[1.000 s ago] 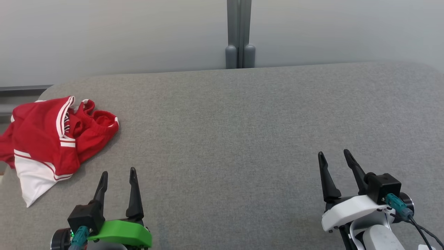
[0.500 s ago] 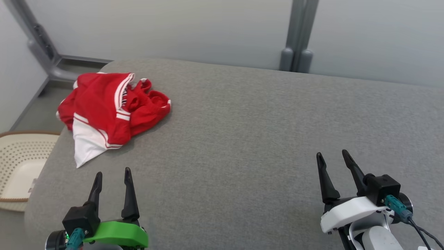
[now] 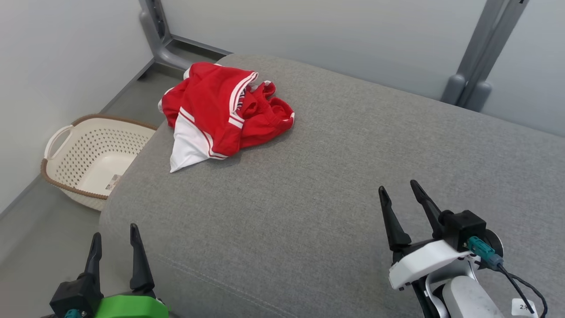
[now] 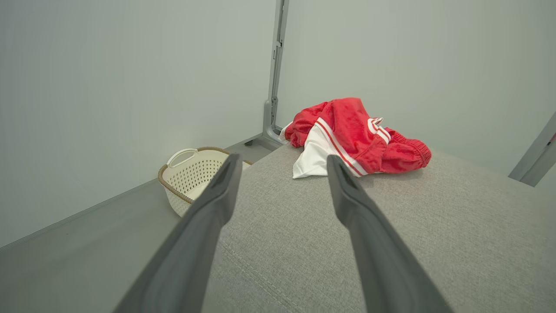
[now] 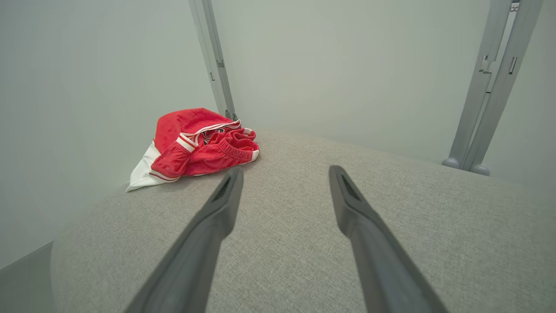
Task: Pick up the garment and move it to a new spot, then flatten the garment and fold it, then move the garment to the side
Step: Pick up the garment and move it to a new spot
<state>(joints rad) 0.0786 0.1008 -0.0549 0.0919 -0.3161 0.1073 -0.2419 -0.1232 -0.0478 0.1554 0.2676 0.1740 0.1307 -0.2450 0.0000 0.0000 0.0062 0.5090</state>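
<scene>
A red garment [image 3: 220,112] with white stripes and a white panel lies crumpled at the far left corner of the grey padded table [image 3: 335,176]. It also lies ahead in the left wrist view as the garment [image 4: 352,139] and far to the left in the right wrist view as the garment [image 5: 195,145]. My left gripper [image 3: 114,232] stands open over the table's near left corner, well short of the garment. My right gripper [image 3: 397,187] is open above the table's right part, far from the garment. Nothing is between either pair of fingers.
A cream perforated laundry basket [image 3: 88,154] with a brown rim stands on the floor left of the table, also seen as the basket [image 4: 191,174]. Grey metal posts [image 3: 476,57] rise behind the table against pale walls.
The head camera has turned left, so the garment and table have shifted right in the picture and the basket has come fully into view. Both grippers stay open; the garment lies as before.
</scene>
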